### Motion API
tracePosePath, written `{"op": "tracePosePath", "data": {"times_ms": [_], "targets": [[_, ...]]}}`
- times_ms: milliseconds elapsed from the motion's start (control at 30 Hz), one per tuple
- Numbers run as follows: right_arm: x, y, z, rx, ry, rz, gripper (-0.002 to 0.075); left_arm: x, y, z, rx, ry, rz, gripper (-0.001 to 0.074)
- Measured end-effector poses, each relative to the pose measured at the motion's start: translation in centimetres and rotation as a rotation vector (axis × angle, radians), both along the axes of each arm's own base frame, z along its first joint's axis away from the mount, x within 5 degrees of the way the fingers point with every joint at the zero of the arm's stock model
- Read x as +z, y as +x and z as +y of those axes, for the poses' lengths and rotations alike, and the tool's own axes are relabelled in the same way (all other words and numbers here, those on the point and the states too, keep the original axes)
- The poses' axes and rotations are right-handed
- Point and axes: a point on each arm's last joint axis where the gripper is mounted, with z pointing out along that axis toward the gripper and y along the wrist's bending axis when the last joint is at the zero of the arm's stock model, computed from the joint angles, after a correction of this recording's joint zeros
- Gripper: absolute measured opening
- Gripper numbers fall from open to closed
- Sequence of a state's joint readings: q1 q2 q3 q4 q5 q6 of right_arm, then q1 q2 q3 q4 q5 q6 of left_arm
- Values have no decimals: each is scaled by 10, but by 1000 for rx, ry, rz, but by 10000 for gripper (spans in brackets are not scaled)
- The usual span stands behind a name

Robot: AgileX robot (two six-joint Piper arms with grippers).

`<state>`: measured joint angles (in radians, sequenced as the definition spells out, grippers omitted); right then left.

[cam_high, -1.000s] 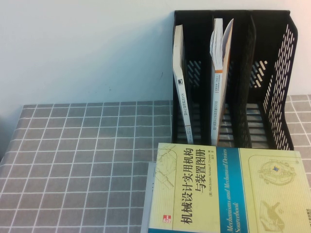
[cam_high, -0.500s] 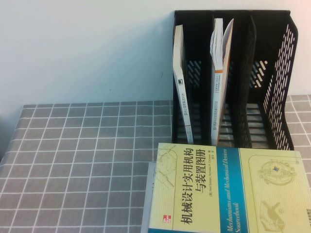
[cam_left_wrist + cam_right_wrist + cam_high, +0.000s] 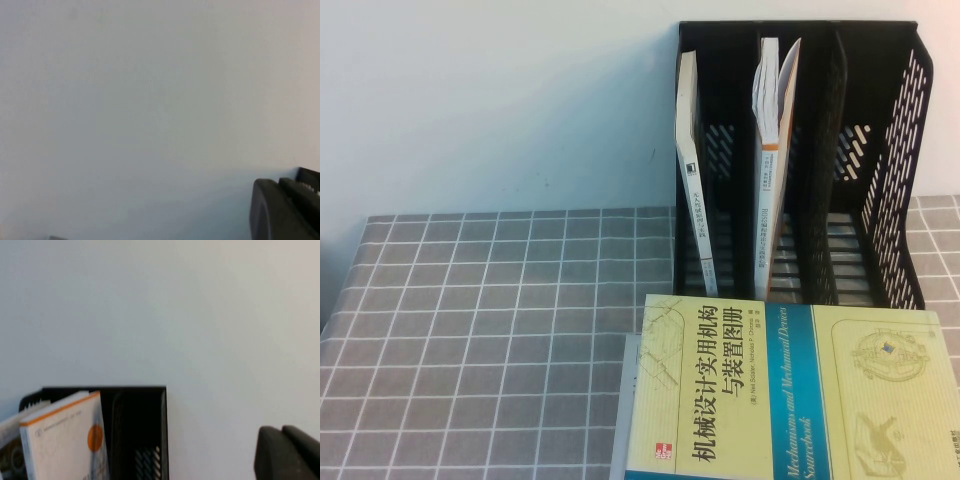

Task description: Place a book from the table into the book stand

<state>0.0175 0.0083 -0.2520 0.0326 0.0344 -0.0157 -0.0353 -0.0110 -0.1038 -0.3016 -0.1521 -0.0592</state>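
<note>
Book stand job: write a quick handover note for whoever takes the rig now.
Left gripper: only an edge shows in its wrist view, facing the wall, holding nothing visible.
Right gripper: same, near the black plastic three-slot book stand.
Thick yellow-green book with blue band lies flat on the grey grid-cloth table, before the stand.
Done: nothing.
Left: grasp, upend, slot into the empty right slot.

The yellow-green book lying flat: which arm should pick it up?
Probably the right. The book lies on the robot's right below the book stand. Right gripper faces the stand; left gripper faces bare wall.
</note>
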Motion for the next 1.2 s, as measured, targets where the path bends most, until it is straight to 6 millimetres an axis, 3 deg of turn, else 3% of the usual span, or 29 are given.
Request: {"op": "tracePosePath", "data": {"times_ms": [200, 367, 600, 833, 1000, 1200], "targets": [[35, 5, 2, 17, -8, 286, -3, 45, 2, -9, -105, -3, 216, -3], [43, 40, 7, 78, -48, 595, -3, 58, 32, -17, -182, 2, 475, -3], [5, 102, 23, 300, -183, 1008, -3, 28, 81, -36, -389, 79, 795, -3], [-43, 147, 25, 364, -166, 1282, -3, 23, 106, -54, -596, 48, 756, -3], [-63, 164, 28, 388, -112, 1346, -3, 25, 111, -58, -642, 60, 702, -3], [-60, 170, 36, 467, -68, 1271, -3, 26, 109, -61, -689, 67, 693, -3]]}}
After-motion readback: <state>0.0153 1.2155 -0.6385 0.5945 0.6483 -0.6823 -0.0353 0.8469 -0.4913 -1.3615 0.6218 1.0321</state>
